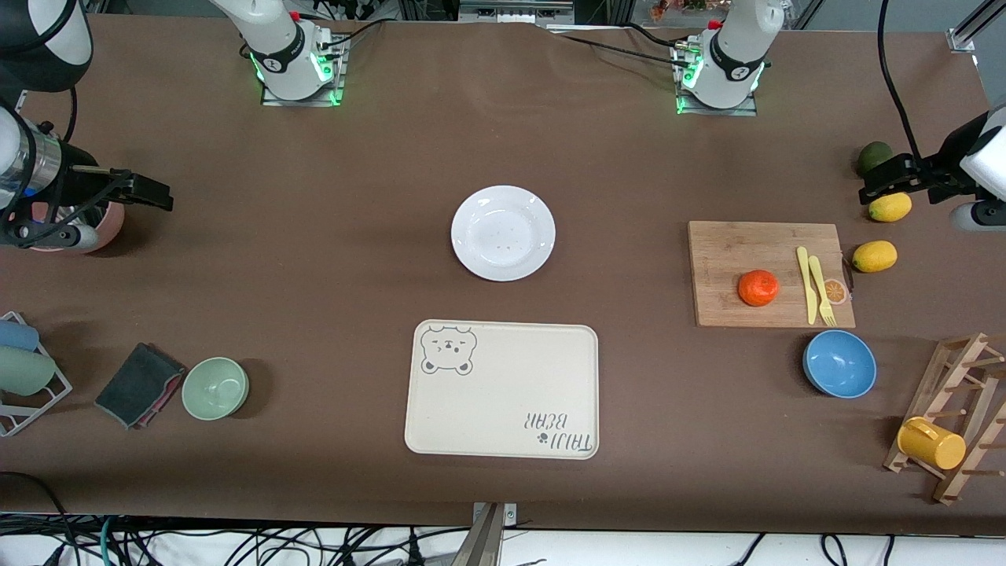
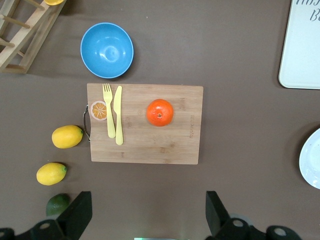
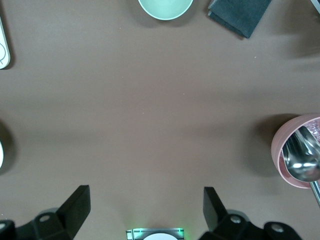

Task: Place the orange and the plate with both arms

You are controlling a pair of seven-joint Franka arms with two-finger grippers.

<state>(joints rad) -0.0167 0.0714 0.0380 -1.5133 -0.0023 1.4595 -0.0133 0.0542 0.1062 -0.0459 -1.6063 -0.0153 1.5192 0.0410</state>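
Cream-coloured tray with a bear drawing lies nearest the front camera on the brown surface. Just farther off sits the white plate, bare and apart from the tray. Toward the left arm's end, the orange rests on a wooden cutting board beside a yellow fork and knife. A blue bowl sits nearer the camera than the board, and two lemons lie beside it.

The left gripper hangs over the surface by the board, fingers spread wide, holding nothing. The right gripper hangs near a pink cup cut off by the frame edge, fingers also spread wide and empty. A green bowl and dark cloth lie at the right arm's end.
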